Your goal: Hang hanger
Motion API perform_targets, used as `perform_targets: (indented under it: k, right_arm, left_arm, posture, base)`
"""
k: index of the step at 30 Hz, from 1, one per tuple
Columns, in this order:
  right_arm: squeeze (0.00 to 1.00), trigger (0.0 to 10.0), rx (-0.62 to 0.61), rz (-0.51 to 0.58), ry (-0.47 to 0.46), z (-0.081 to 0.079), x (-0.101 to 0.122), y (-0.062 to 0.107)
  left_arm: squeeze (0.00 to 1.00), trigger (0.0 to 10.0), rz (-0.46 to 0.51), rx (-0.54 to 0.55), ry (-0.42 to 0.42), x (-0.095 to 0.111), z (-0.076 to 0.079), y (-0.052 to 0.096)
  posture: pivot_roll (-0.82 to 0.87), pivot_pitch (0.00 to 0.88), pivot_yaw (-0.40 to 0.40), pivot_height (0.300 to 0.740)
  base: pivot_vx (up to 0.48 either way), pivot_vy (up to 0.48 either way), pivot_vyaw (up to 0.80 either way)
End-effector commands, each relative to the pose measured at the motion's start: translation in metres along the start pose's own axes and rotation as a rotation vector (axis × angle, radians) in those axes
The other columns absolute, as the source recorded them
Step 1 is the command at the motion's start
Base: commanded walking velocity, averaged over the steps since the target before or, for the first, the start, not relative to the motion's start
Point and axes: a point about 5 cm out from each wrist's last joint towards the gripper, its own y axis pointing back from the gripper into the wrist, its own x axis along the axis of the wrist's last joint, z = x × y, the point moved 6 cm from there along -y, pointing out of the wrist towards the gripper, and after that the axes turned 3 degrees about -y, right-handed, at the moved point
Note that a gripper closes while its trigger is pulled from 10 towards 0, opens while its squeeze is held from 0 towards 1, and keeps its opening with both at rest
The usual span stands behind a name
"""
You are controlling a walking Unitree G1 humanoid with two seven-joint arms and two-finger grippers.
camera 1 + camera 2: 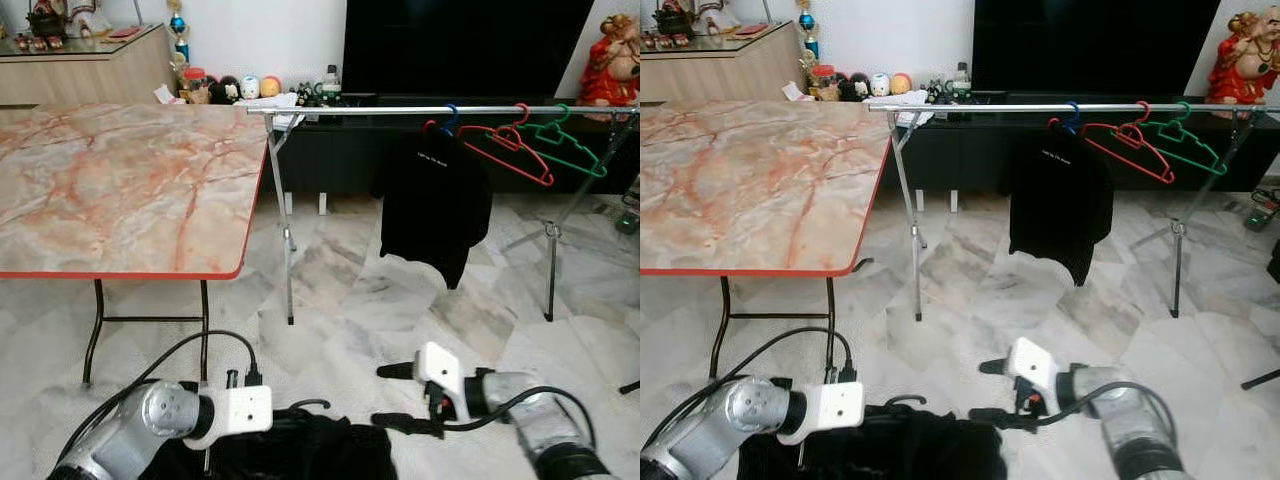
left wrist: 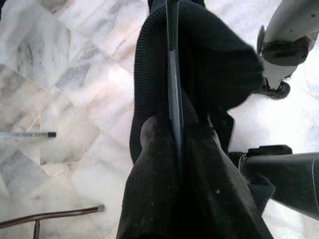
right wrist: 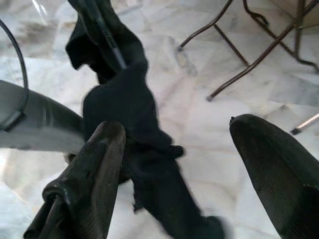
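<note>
While the robot stands back from the rail [image 1: 400, 109], the left eye view shows it crossing the upper right of the frame, with a black shirt [image 1: 432, 205] already hung and a red hanger [image 1: 512, 150] and green hanger [image 1: 570, 150] beside it. Low at the bottom centre, a dark garment [image 1: 300, 450] sits between the arms; the left gripper is at the upper left edge of that cloth, while the right gripper [image 1: 395, 397] hangs just right of it, fingers spread wide and holding nothing. A marble-topped table [image 1: 120, 185] fills the upper left.

The right eye view repeats this, the rail lying well above and ahead of both arms.

From the left wrist view, the left gripper [image 2: 180, 137] is pinched tight on the thin dark bar of the hanger [image 2: 173, 74], which runs straight away up the middle of the frame with the cloth draped round it.

From the right wrist view, the garment hangs at centre left, just beside one open finger, its bar slanting toward the upper left.

So the left arm carries the load, and I'd say the lift must go up and forward to the right, toward the free stretch of rail
</note>
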Motion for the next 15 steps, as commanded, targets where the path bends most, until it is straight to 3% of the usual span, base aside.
perform_targets:
  k: [1, 2, 7, 8, 9, 10, 11, 15]
  right_arm:
    - [0.11, 10.0, 0.008, -0.006, -0.032, -0.003, -0.005, -0.001]
    - [1.0, 10.0, 0.029, -0.033, -0.043, -0.008, -0.013, -0.004]
    - [1.0, 10.0, -0.002, -0.058, -0.01, -0.009, -0.019, -0.01]
    - [0.94, 10.0, -0.015, -0.073, 0.011, -0.008, -0.02, -0.011]
    - [0.66, 10.0, -0.021, -0.092, 0.03, -0.008, -0.022, -0.012]
    - [0.66, 10.0, -0.021, -0.092, 0.03, -0.008, -0.022, -0.012]
    - [0.0, 10.0, -0.027, -0.11, 0.059, -0.006, -0.022, -0.012]
    - [0.0, 10.0, -0.019, -0.1, 0.063, -0.006, -0.018, -0.013]
  left_arm:
    - [0.0, 10.0, 0.024, 0.016, -0.024, 0.006, -0.01, 0.009]
    - [0.0, 10.0, 0.037, 0.013, -0.023, 0.011, -0.014, 0.011]
    - [0.0, 10.0, 0.073, -0.026, -0.009, 0.022, -0.014, 0.014]
    - [0.0, 10.0, 0.082, -0.041, -0.007, 0.025, -0.013, 0.014]
    - [0.0, 10.0, 0.091, -0.053, -0.007, 0.028, -0.012, 0.014]
    - [0.0, 10.0, 0.091, -0.053, -0.007, 0.028, -0.012, 0.014]
    - [0.0, 10.0, 0.112, -0.067, -0.007, 0.035, -0.011, 0.014]
    - [0.0, 10.0, 0.129, -0.085, -0.019, 0.042, -0.011, 0.014]
  posture:
    - [0.08, 0.028, 0.0, 0.74]
    - [0.08, 0.028, 0.0, 0.74]
    - [0.08, 0.027, -0.005, 0.74]
    - [0.08, 0.026, -0.005, 0.74]
    - [0.08, 0.026, -0.004, 0.74]
    - [0.08, 0.026, -0.004, 0.74]
    - [0.08, 0.025, -0.004, 0.74]
    - [0.08, 0.025, -0.004, 0.74]
  base:
    - [0.0, 0.0, 0.0]
    - [0.0, 0.0, 0.0]
    - [0.0, 0.0, 0.0]
    - [0.0, 0.0, 0.0]
    - [0.0, 0.0, 0.0]
    - [0.0, 0.0, 0.0]
    - [0.0, 0.0, 0.0]
    - [0.0, 0.0, 0.0]
